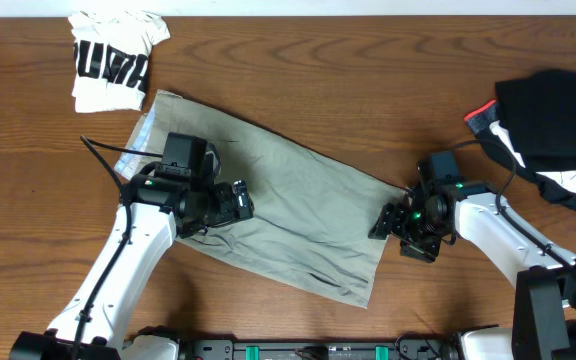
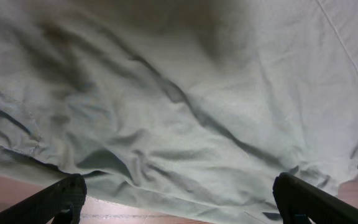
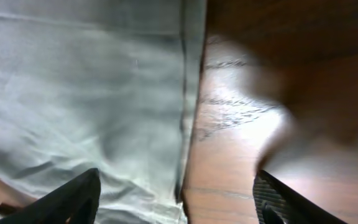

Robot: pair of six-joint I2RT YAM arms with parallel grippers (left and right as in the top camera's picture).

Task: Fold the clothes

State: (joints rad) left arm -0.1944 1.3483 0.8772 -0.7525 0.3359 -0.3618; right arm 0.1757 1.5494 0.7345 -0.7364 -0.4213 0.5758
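Jaws wide and empty: left gripper (image 1: 240, 200) low over the shorts (image 1: 298, 215), right gripper (image 1: 380, 222) at their edge.

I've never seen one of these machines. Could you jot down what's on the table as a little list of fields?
Table: brown wood
Shorts: pale grey-green, spread flat at a slant in the middle, lightly creased
Tee: white with black print, bunched up at the far left, beside the shorts' corner
Dark pile: black clothes at the right edge
Left jaws: open, over the shorts, holding nothing
Right jaws: open, over the shorts' right edge, holding nothing
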